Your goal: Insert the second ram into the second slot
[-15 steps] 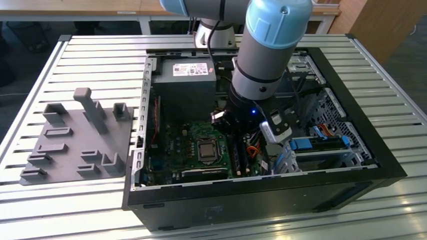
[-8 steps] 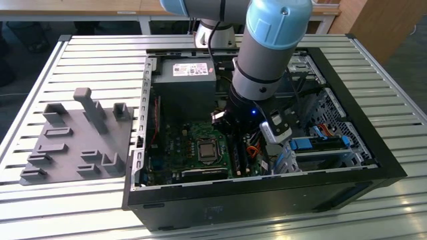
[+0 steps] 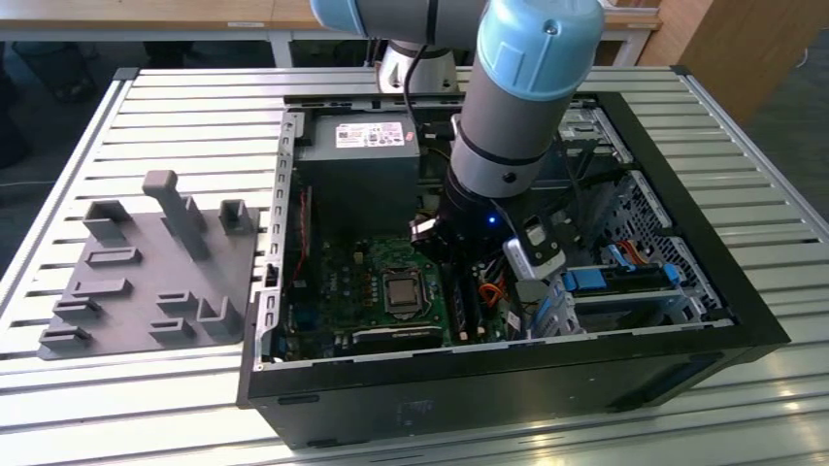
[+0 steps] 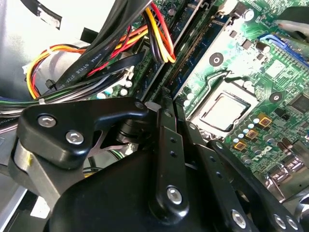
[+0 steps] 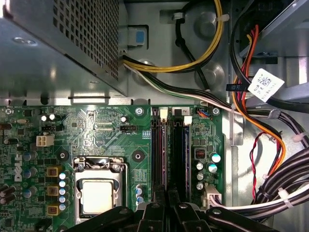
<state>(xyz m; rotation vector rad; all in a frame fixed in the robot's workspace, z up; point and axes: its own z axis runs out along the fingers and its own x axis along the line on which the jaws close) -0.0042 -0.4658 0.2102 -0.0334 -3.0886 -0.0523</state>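
1. Gripper [image 5: 166,207] [image 4: 154,104] [image 3: 482,283]: down inside the open computer case [image 3: 518,393], just over the middle of the memory slots [image 5: 169,150]. Closed or nearly so; clamped on something or not: cannot tell.
2. Second ram: cannot tell whether pinched in the claw or seated in a slot. Only dark edges visible along the slots in the first wrist view.
3. Beside the slots: processor socket [image 5: 96,195] [image 4: 224,111] [image 3: 402,289].
4. Farther out: grey power supply [image 3: 356,165] [image 5: 58,48], with bundled cables [image 4: 96,63] close by the claw.
5. Outside the case, on the exterior view's left: grey fixture plate [image 3: 143,272] on the slatted table [image 3: 194,97].
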